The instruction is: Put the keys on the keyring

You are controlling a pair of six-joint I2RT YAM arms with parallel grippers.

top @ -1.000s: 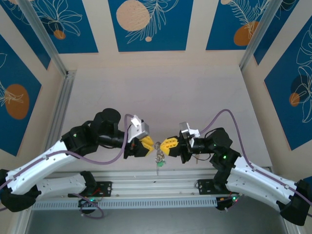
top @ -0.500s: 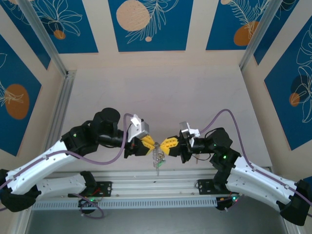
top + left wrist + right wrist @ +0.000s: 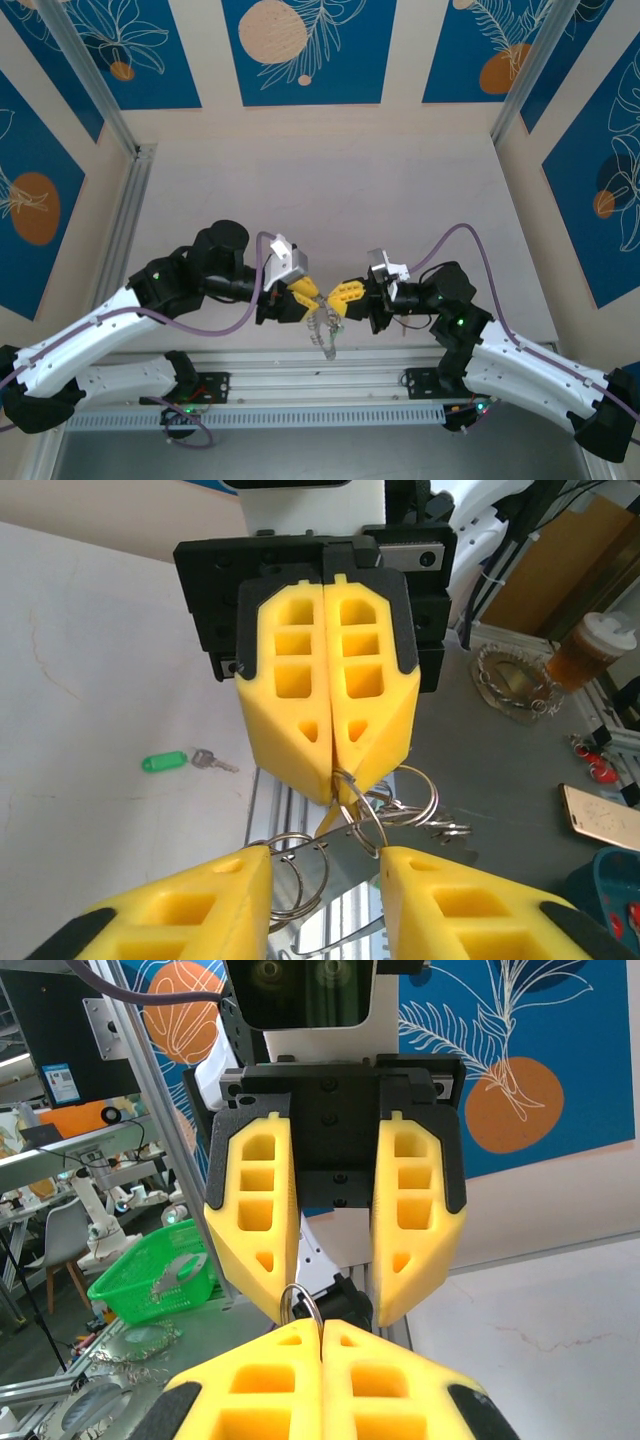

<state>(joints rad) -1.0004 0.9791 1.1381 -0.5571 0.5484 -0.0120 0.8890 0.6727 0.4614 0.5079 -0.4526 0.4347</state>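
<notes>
From above, the left gripper (image 3: 312, 296) and the right gripper (image 3: 338, 298) meet tip to tip at the near edge of the table (image 3: 330, 190). The keyring (image 3: 322, 326) hangs between them, lifted, I think, so both can work on it. The left wrist view shows the right jaws pressed shut on the ring wire and the left jaws part open around the keyring's flat metal holder, while a green-tagged key (image 3: 165, 763) lies apart on the table. The right wrist view agrees: its own fingers (image 3: 270, 1380) pinch the ring, and the opposite ones stand apart.
</notes>
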